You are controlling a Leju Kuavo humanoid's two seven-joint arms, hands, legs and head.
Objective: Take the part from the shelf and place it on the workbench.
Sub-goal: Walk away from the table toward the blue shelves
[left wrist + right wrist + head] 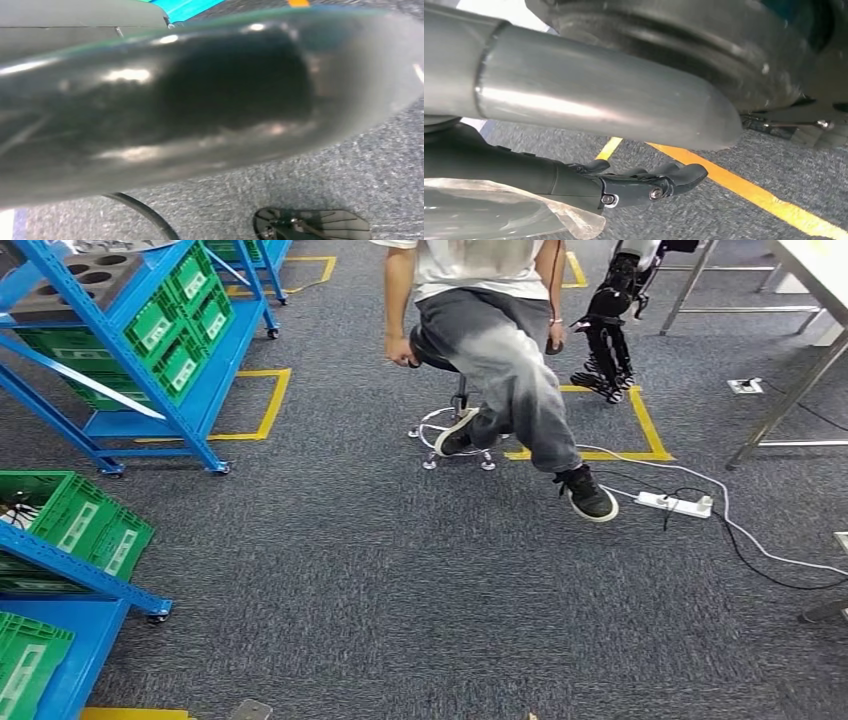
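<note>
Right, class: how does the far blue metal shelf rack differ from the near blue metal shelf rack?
The far rack carries a grey holed tray above green crates; the near rack's visible shelves carry green crates. The far rack shows three castors, the near rack one. Both are blue.

A: Where's the shelf [196, 412]?
B: Far left in the head view: a blue metal frame on castors [221, 469], its sloped tiers packed with green bins [180, 365] bearing white labels.
A: And the part?
B: A grey block [70, 285] with round recesses lies on the top tier; whether that's the part, I can't tell.
A: The workbench [822, 267]?
B: Upper right corner, well apart from the shelf: pale top, slanted metal legs
</note>
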